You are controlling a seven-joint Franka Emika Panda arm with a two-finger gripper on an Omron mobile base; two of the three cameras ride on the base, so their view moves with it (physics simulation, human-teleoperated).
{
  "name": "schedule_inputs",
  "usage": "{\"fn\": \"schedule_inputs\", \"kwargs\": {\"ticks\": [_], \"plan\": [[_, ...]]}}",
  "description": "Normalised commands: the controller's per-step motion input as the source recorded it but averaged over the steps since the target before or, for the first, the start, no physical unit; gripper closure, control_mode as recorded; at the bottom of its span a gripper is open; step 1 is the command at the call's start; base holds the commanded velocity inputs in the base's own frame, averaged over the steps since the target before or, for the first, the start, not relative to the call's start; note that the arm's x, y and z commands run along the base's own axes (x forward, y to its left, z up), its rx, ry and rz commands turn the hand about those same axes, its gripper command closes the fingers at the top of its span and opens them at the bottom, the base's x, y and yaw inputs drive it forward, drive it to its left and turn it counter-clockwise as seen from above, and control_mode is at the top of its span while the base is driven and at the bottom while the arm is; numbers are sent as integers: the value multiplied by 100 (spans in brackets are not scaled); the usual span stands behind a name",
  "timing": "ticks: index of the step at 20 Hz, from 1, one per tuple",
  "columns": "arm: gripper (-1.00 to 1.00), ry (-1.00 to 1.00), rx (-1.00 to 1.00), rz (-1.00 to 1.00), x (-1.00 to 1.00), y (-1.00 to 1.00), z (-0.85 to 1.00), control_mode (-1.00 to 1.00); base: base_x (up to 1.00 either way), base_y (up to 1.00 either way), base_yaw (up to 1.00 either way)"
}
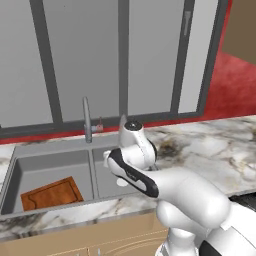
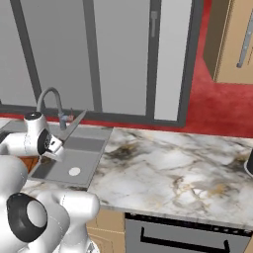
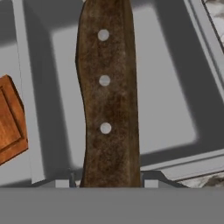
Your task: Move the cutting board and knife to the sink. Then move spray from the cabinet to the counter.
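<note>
Knife over the sink, board already in

Knife (image 3: 107, 96) sits clamped in your fingers (image 3: 107, 183) by its wooden handle, hanging above the sink (image 1: 55, 155) right basin. Cutting board (image 1: 51, 194) lies in the left basin. Release looks next.

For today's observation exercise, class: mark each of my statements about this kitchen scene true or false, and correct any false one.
1. The cutting board lies on the counter. False: it lies in the left basin of the sink.
2. The claw holds the knife by its brown riveted handle. True.
3. The knife already rests on the sink floor. False: it is held up over the right basin, blade pointing upward.
4. The faucet stands behind the sink. True.
5. The counter is plain black. False: it is white-grey marble with dark veins.
</note>
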Motion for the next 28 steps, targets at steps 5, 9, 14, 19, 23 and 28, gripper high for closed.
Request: {"fn": "schedule_inputs", "kwargs": {"ticks": [5,9,14,19,23,28], "plan": [[100,5,12,0,0,13,0,-100,0,0,0],[100,9,12,-3,-9,11,-1,-100,0,0,0],[100,18,3,-3,-1,8,0,-100,0,0,0],[100,31,-1,-1,0,11,0,-100,0,0,0],[100,39,-2,0,0,18,0,-100,0,0,0],[100,17,0,0,5,6,0,-100,0,0,0]]}}
